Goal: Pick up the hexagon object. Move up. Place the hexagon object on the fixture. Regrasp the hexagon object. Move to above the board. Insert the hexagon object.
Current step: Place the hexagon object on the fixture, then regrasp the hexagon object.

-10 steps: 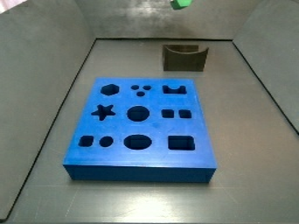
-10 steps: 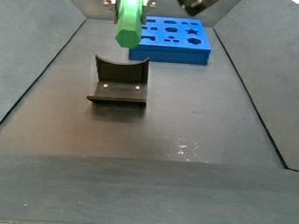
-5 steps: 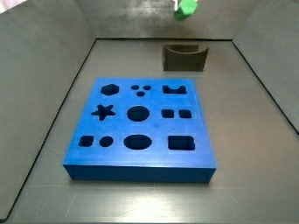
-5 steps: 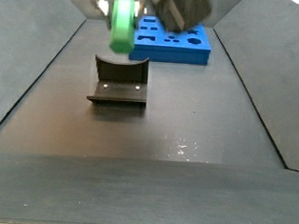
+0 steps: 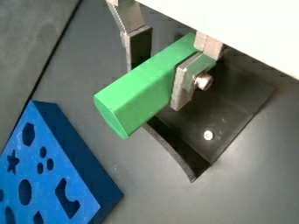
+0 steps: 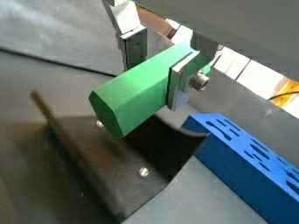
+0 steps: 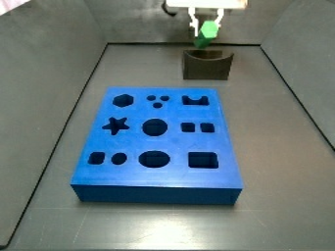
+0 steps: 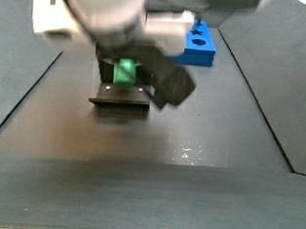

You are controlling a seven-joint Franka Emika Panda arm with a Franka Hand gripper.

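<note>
Wrist views: gripper [image 5: 163,59] is clamped across the green hexagon object [image 5: 142,89], silver fingers [image 6: 184,80] on opposite flats, prism jutting out past them. Fixture [image 5: 222,122] sits directly beneath, a gap showing; board [image 5: 47,179] lies off to one side, apart.

Side views: gripper [image 7: 206,24] has dropped from the top edge to just above the fixture [image 7: 207,65]. Board [image 7: 159,142] lies well clear. Close-up, the blurred arm hides most of the fixture [image 8: 122,97]; hexagon object [image 8: 125,70] is at its notch, contact unclear.

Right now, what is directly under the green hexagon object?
The fixture lies under the hexagon object, which the gripper holds above it. Its dark base plate with a screw shows in both wrist views. The part right beneath the green prism is covered.
</note>
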